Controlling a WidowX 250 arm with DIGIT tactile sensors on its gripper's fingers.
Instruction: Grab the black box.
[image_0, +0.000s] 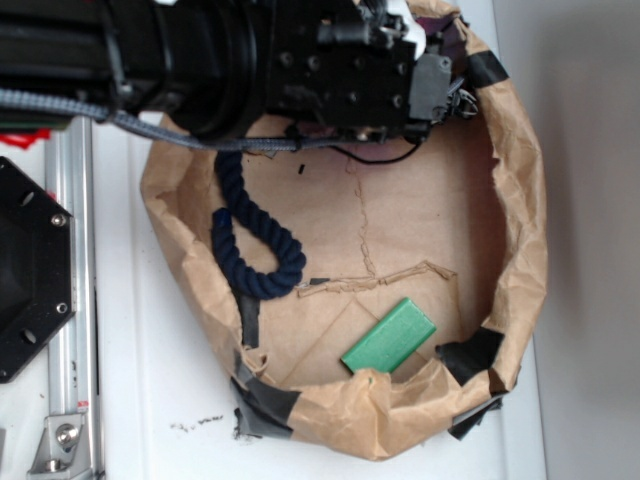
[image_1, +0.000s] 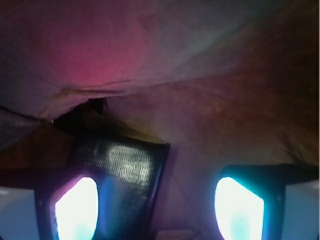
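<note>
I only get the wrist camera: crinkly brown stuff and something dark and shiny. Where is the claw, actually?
Observer: The gripper is at the rim of a rolled-down paper bag, where black tape patches it. That is probably your shiny thing.
Operator: Anything inside the bag?
Observer: A green block lies flat near the opposite rim.
Operator: Anything else?
Observer: A navy rope curls along one side. I cannot make out the black box in either view.

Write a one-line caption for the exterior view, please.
Robot arm above the far rim of a taped brown paper basin holding a navy rope and a flat green block.
</note>
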